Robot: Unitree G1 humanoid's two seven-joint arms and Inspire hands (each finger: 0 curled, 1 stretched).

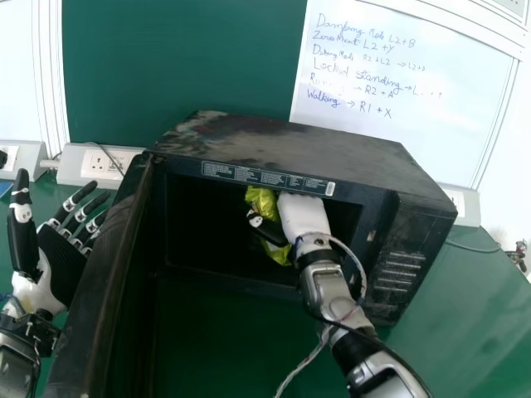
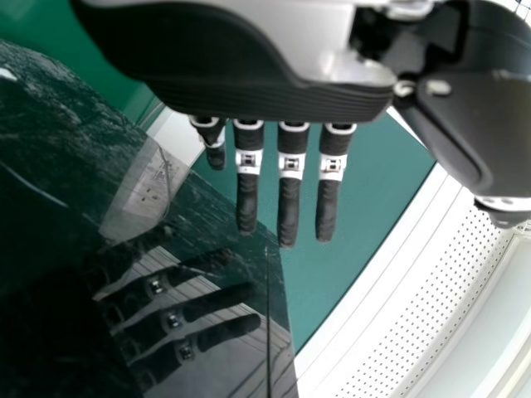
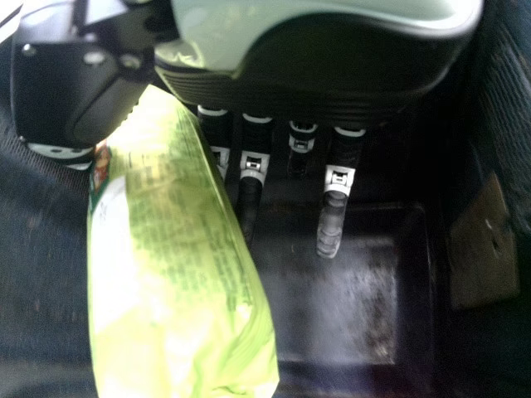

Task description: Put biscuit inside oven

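The biscuit packet (image 1: 261,199), yellow-green, is in the mouth of the black oven (image 1: 299,149), held by the right hand (image 1: 303,217), which reaches in through the open front. The right wrist view has the packet between the thumb and the fingers (image 3: 338,195), pinched from its two sides; the fingers are fairly straight, with gaps between some of them. Past them lie a recessed dark panel (image 3: 357,307) and a tan plate (image 3: 481,249) on the oven's inner wall. The oven stands on the green bench (image 1: 473,307), its door (image 1: 104,290) swung wide toward the robot's left. Just beyond the door's outer face is the left hand (image 1: 65,264), empty, its fingers (image 2: 289,203) straight and spread, mirrored in the glossy door. Behind the oven are a green board (image 1: 182,58) and a whiteboard (image 1: 406,91) with handwriting
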